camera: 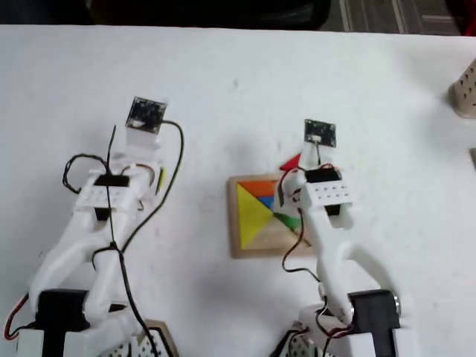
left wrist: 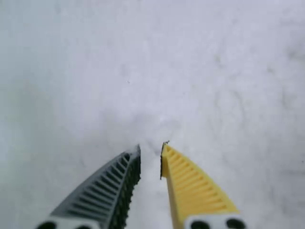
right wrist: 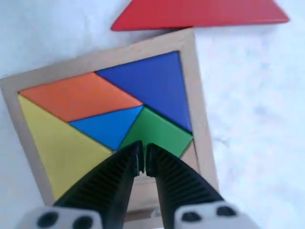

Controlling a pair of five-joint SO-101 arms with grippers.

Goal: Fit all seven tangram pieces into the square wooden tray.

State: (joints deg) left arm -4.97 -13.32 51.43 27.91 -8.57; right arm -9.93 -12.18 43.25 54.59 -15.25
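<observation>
- Standing at the left of the white table (camera: 223, 82), the left arm (camera: 97, 216) is well apart from the puzzle. The left gripper (left wrist: 150, 152) hangs over bare tabletop. Its grey finger (left wrist: 105, 191) and yellow finger (left wrist: 190, 186) have a narrow gap between their tips and nothing in it.
- Near the middle of the table lies the square wooden tray (camera: 236, 223). Five pieces sit flat inside it, edge to edge: a yellow triangle (right wrist: 62, 148), an orange piece (right wrist: 81, 98), a large blue triangle (right wrist: 152, 86), a small lighter blue triangle (right wrist: 107, 126) and a green square (right wrist: 159, 136). A patch of bare wood shows in the tray corner beside the green square.
- A red triangle (right wrist: 200, 14) lies flat on the table outside the tray, just beside its far edge.
- The right arm (camera: 331, 223) stands over the tray's right side. The right gripper (right wrist: 144, 145) has its two black fingers almost touching and holds nothing. Its tips are over the near edge of the green square.
- At the table's far right edge stands a pale wooden object (camera: 465, 93).
</observation>
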